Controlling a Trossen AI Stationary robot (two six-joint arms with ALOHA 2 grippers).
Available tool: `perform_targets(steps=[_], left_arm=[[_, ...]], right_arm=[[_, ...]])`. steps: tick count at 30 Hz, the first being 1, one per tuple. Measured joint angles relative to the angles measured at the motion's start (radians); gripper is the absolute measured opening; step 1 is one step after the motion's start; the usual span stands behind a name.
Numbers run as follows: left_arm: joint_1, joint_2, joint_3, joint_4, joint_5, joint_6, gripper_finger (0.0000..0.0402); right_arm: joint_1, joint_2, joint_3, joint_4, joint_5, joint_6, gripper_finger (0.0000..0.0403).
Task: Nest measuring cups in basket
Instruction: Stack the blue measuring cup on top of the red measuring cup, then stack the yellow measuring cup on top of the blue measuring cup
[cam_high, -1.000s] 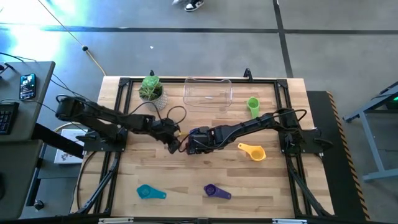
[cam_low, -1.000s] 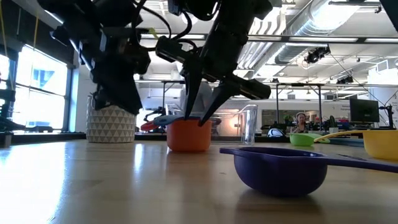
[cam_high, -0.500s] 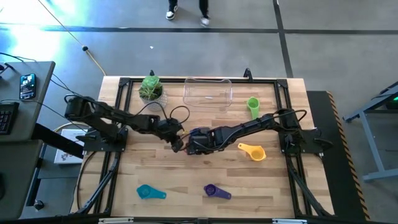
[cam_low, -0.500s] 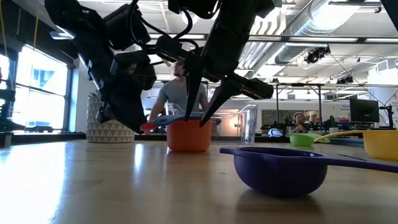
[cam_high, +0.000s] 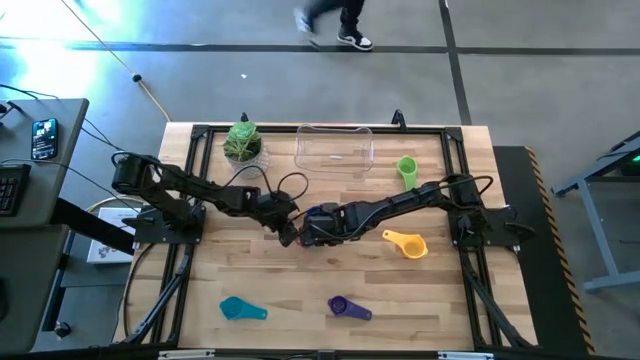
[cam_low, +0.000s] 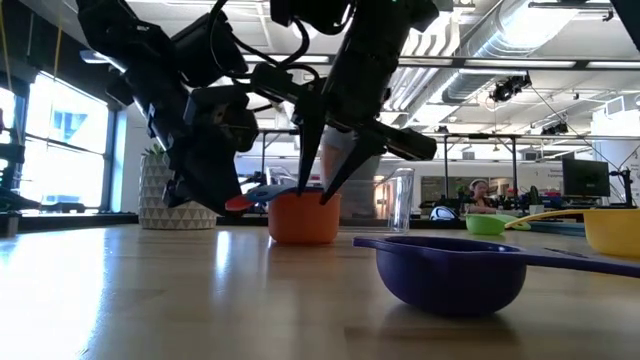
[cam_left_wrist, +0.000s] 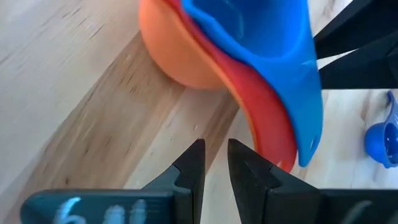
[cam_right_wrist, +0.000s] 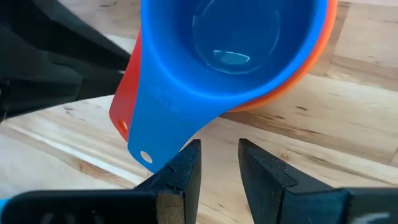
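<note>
An orange cup (cam_low: 303, 219) stands on the table with a red cup and a blue cup (cam_right_wrist: 236, 43) nested in it. Their handles (cam_low: 250, 196) stick out toward the table's left. In the high view the stack (cam_high: 318, 215) sits at mid-table between both grippers. My left gripper (cam_left_wrist: 215, 158) is level with the handles' free ends, its fingers a narrow gap apart, with only bare wood between them. My right gripper (cam_right_wrist: 219, 155) hangs over the stack, open a little, beside the blue handle (cam_right_wrist: 152, 124). The clear basket (cam_high: 334, 148) is at the far edge and has no cups in it. My left gripper has one finger (cam_left_wrist: 252, 171) right beside the red handle's free end (cam_left_wrist: 281, 158); whether they touch I cannot tell. My right gripper has one finger (cam_right_wrist: 183, 165) close against the edge of the blue handle near its end (cam_right_wrist: 149, 152); whether they touch I cannot tell.
A green cup (cam_high: 406, 170) lies right of the basket and a yellow one (cam_high: 405, 243) right of the stack. Teal (cam_high: 240, 309) and purple (cam_high: 348, 308) cups lie near the front edge. A potted plant (cam_high: 243, 143) stands left of the basket. A person walks behind the table.
My left gripper has moved down and a little toward the table's right, closing in on the handles of the stacked cups. The right gripper and the stack have stayed where they were.
</note>
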Motion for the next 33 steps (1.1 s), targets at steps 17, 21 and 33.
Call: perform_targets(steps=[17, 21, 33], left_arm=[[-0.006, 0.0, 0.0, 0.046, 0.051, 0.13, 0.006], [-0.006, 0.0, 0.0, 0.047, 0.077, 0.131, 0.006], [0.0, -0.114, -0.001, -0.076, 0.109, 0.129, 0.006]], right_arm=[[-0.04, 0.0, 0.0, 0.035, -0.07, -0.125, 0.0099], [-0.039, 0.0, 0.0, 0.037, -0.086, -0.123, 0.0099], [-0.039, -0.03, 0.097, -0.102, -0.085, -0.205, 0.0099]])
